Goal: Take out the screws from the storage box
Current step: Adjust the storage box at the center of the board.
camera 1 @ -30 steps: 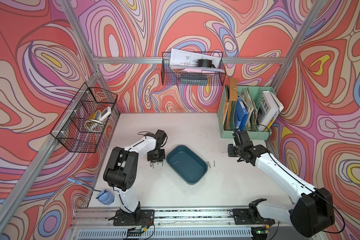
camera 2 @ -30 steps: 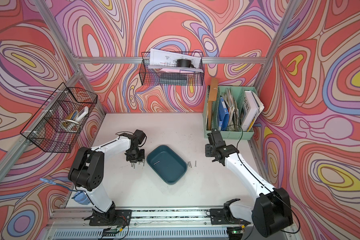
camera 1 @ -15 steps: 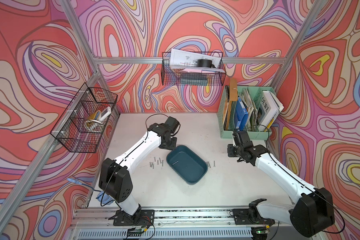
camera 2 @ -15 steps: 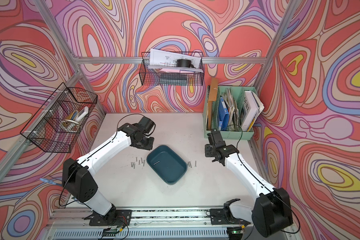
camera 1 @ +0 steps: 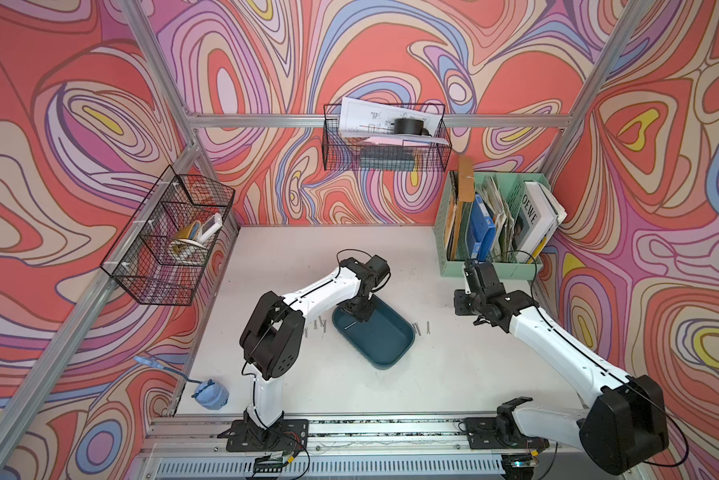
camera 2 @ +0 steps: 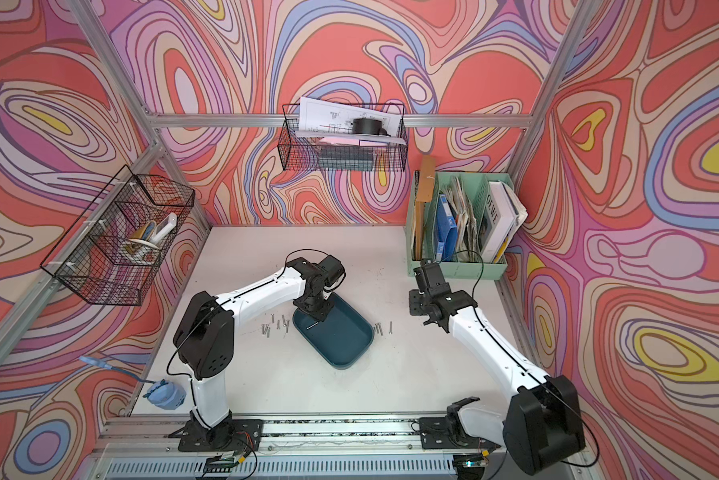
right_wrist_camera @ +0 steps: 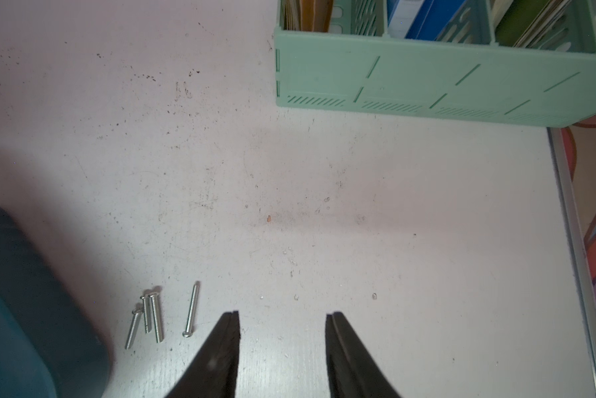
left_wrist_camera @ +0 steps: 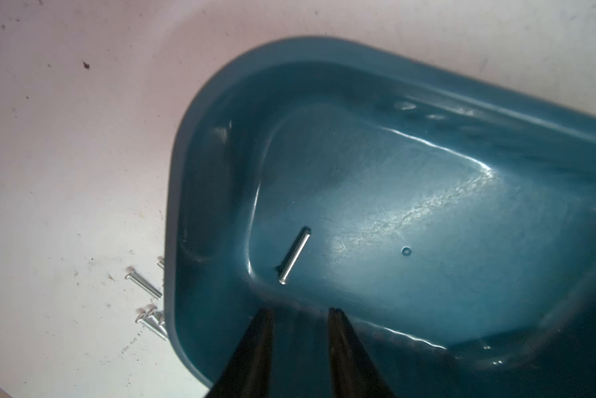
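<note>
Swinging left fingers (left_wrist_camera: 255, 351) over storage box (left_wrist_camera: 410, 179)

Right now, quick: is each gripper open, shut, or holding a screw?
Left gripper: open, empty, above the teal storage box, near the one screw seen inside.
Right gripper: open, empty, above the table.
</note>
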You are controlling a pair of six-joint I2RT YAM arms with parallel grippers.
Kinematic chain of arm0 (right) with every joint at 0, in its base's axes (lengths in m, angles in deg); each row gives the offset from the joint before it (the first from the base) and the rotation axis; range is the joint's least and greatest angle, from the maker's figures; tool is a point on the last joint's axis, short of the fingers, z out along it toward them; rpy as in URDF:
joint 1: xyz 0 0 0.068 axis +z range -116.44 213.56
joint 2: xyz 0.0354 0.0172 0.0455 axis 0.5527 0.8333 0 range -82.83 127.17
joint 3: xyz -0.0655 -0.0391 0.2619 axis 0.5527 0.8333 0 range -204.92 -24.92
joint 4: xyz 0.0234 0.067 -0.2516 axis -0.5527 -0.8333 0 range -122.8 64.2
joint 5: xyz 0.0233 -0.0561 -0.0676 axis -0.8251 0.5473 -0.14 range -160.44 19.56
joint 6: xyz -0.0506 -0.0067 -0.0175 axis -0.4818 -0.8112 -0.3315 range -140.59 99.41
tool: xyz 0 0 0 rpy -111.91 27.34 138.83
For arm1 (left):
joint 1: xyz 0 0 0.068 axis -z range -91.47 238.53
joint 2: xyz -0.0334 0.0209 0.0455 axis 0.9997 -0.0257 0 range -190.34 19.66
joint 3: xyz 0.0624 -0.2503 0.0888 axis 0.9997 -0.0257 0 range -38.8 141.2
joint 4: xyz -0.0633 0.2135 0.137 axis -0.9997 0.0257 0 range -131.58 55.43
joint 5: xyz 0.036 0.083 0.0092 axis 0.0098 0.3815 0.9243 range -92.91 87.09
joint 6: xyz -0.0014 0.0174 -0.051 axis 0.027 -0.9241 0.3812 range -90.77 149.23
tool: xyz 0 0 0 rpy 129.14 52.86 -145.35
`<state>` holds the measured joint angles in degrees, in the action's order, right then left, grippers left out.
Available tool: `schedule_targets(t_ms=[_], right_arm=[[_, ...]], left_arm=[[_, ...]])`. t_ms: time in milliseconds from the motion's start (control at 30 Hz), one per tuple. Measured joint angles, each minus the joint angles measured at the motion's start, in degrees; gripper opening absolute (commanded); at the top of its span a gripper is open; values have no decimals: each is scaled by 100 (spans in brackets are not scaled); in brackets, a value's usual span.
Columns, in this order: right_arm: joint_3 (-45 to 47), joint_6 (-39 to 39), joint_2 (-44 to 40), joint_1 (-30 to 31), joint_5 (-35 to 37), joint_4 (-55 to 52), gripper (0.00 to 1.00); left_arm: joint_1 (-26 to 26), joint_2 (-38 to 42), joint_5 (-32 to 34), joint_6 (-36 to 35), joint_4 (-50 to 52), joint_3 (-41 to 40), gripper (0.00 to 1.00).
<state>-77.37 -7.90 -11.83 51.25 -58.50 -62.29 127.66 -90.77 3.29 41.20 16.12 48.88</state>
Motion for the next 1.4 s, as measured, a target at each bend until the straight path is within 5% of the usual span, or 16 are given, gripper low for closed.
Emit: schedule_targets(t_ms=[600,1400], right_arm=[[0,0,-2,0,0,4,43],[0,4,4,0,-74,-11,43]], left_arm=[[0,-660,87,-321,-223,-372,40],[-323,-717,168,-299,-837,-332,27]])
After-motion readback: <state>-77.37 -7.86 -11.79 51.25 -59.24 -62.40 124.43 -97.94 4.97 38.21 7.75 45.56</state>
